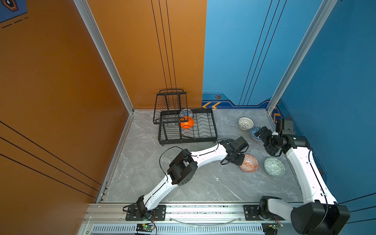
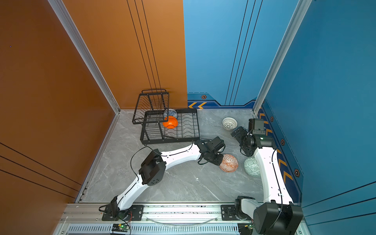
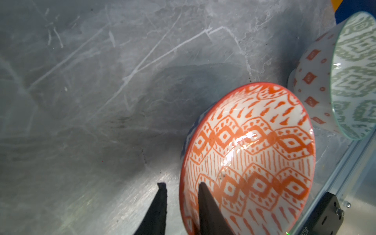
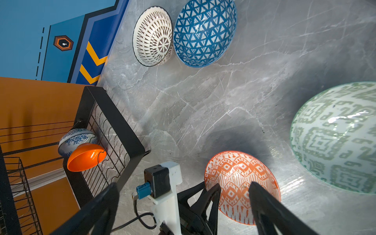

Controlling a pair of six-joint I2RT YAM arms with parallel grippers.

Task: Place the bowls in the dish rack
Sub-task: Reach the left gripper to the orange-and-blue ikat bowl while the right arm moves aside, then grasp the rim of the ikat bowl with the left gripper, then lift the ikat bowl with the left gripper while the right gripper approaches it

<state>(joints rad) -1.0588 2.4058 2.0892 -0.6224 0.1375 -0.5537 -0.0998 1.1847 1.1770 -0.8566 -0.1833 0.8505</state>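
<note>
The orange-white geometric bowl [image 1: 250, 163] [image 3: 254, 152] rests on the grey table right of centre. My left gripper [image 3: 181, 184] [image 1: 241, 162] straddles its near rim, one finger inside and one outside. The jaws are narrow, and a slit of table shows between the outer finger and the rim. The pale green bowl [image 1: 274, 166] sits just to its right. Farther back are the white lattice bowl [image 1: 245, 123] and the blue triangle bowl [image 4: 203, 32]. My right gripper [image 4: 183, 186] [image 1: 265, 142] hovers wide open and empty. The dish rack [image 1: 187, 140] holds the blue-white floral bowl [image 1: 186, 113] and the plain orange bowl [image 1: 187, 122].
The rack stands against the orange back wall, its raised basket tier [image 1: 169, 105] on the left. The blue side wall [image 1: 335, 122] runs close behind the right arm. An aluminium rail [image 1: 183, 209] edges the table's front.
</note>
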